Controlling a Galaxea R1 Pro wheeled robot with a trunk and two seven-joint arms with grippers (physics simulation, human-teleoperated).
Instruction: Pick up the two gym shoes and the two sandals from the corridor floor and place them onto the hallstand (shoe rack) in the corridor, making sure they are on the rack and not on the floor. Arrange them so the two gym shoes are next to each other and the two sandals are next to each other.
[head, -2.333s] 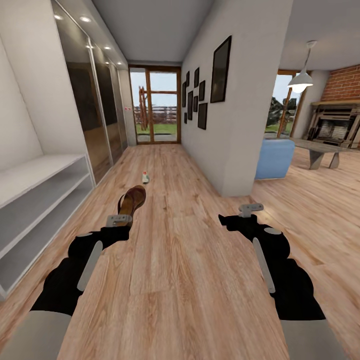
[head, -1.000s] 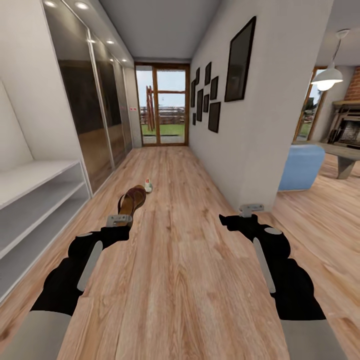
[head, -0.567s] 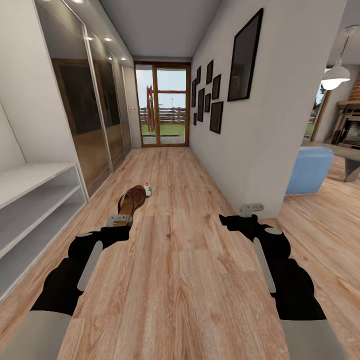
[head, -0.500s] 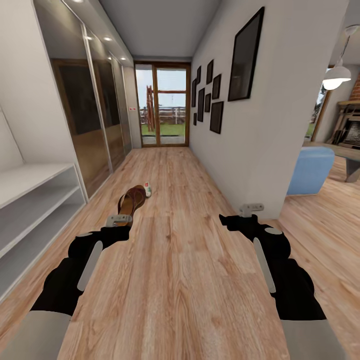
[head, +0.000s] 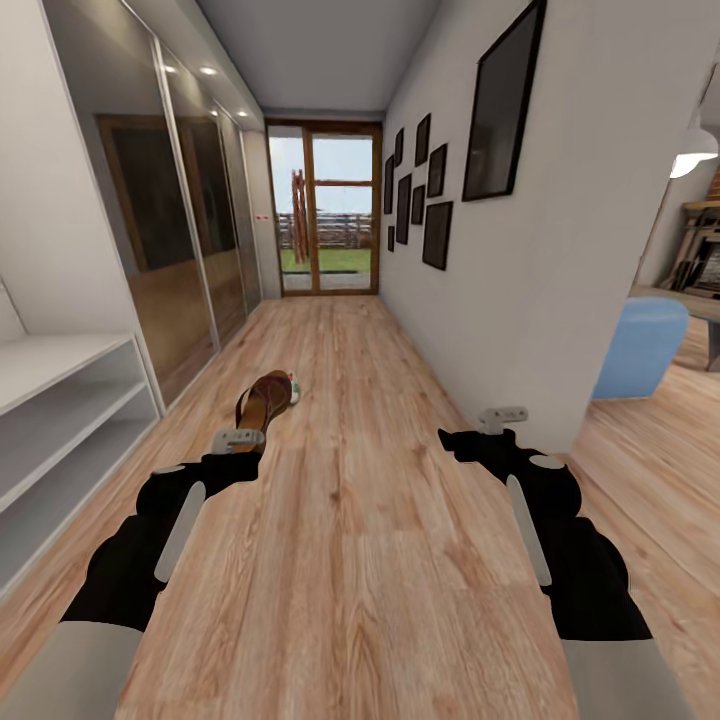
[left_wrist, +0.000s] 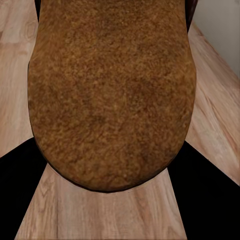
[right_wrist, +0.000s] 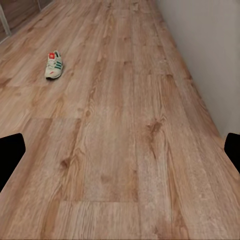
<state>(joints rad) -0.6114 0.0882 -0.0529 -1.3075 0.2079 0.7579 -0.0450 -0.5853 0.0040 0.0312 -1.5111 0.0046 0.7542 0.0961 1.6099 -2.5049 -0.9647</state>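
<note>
A dark brown sandal is held off the corridor floor in the left gripper, its sole rising away from the robot and its wide strap arching on the left side. In the left wrist view the tan, suede-like footbed of the sandal spans the space between the two black fingers, which close against its edges. Just beyond the sandal's toe in the head view, a white gym shoe with green and red markings lies on the floor; the right wrist view shows the same gym shoe resting upright on its sole, alone on the wood-grain planks, well apart from the right gripper. The right gripper hovers above bare floor near the corner of the white wall; in the right wrist view its black fingertips stand wide apart with only the floor between them. At the left edge of the head view stands a low white shoe rack with two open tiers, both bare where visible. Mirrored wardrobe doors line the left wall, dark picture frames hang on the right wall, and a glazed door closes the far end of the corridor. A blue armchair sits in the room at right
</note>
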